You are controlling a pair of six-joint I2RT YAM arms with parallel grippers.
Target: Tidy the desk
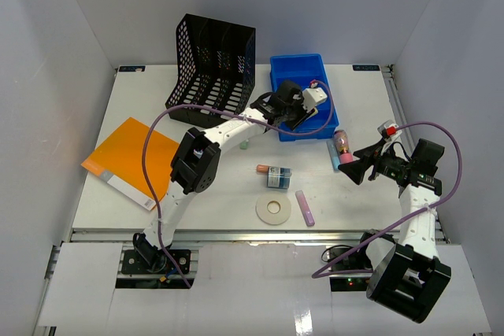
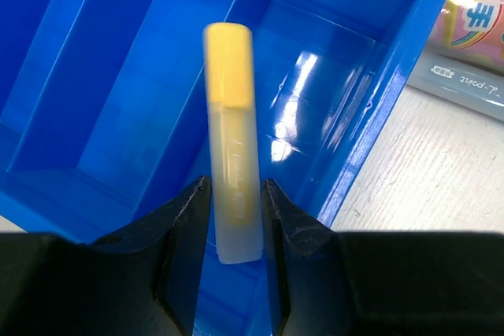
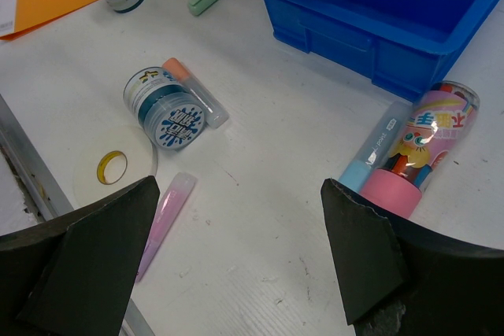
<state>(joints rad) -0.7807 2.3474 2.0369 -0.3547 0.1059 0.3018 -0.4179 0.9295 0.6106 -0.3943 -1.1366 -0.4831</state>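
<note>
The white desk [image 1: 220, 194] is filling the workspace. An orange folder [image 1: 130, 161] is lying at its left side. A black mesh file rack [image 1: 211, 60] is standing at the far edge. The left gripper [image 2: 235, 194] is releasing a yellow highlighter [image 2: 230, 116] over the blue tray [image 1: 298, 68]. The right gripper [image 3: 238, 194] is hovering above the desk with jaws wide apart, near a pink printed tube [image 3: 425, 143].

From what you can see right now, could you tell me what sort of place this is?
Probably a robot test cell staged as an office: plain white walls enclose the desk, with a file rack, blue tray and tape roll on it.
</note>
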